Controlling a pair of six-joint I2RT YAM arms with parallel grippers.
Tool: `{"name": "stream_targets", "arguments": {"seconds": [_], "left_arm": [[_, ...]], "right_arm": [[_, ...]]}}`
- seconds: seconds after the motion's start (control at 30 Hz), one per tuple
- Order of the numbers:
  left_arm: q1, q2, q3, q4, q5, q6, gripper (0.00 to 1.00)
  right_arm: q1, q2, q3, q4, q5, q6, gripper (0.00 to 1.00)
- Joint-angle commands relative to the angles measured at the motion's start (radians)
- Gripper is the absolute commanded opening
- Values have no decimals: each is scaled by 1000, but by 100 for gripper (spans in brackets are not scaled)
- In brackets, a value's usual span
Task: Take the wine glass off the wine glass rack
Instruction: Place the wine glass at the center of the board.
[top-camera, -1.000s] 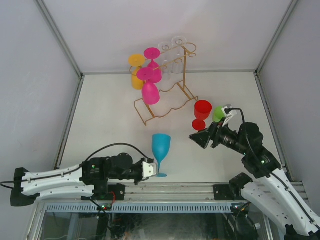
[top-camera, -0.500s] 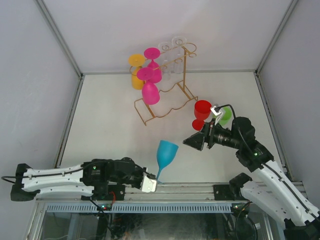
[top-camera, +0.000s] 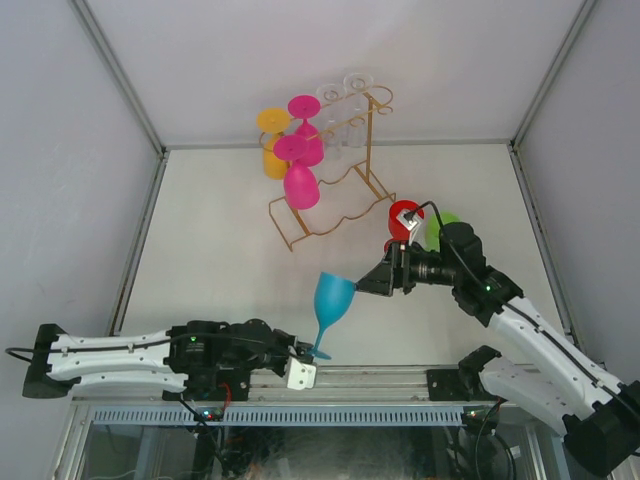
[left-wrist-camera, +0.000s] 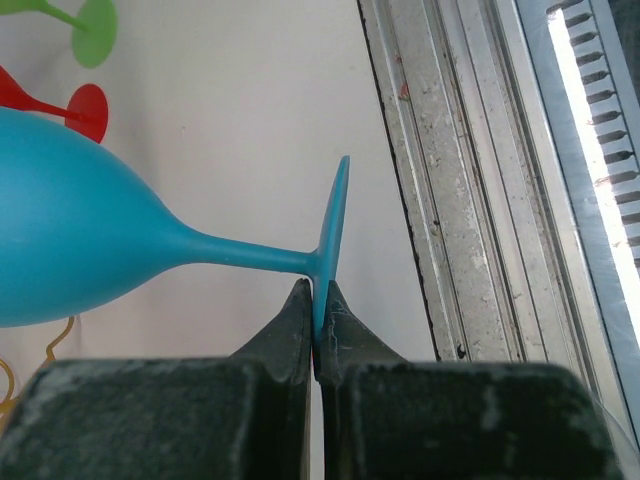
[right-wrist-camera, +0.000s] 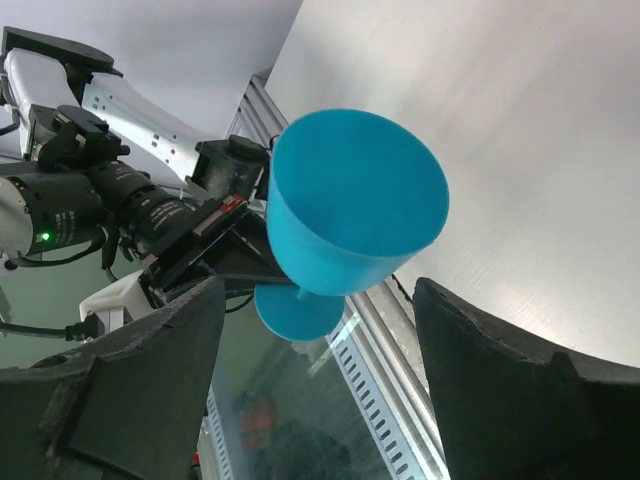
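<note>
Blue wine glass (top-camera: 333, 300) is off the wine glass rack (top-camera: 370, 135), held tilted over the near bench (top-camera: 220, 240) edge. The left arm lies low along the front rail, its left claw (left-wrist-camera: 315, 300) pinched shut on the glass's foot rim. The right arm reaches in leftward, its right claw (top-camera: 370, 282) spread wide, facing the bowl's mouth. The rack stands well apart at the back.
</note>
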Motion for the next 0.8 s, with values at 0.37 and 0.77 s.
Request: {"name": "stream_targets", "arguments": {"seconds": [0.37, 0.77], "left_arm": [[-7, -28, -23, 73, 71, 21, 0], [-7, -61, -39, 52, 53, 37, 0]], "right_arm": [[35, 139, 61, 215, -87, 63, 60], [101, 265, 170, 179, -272, -10, 56]]}}
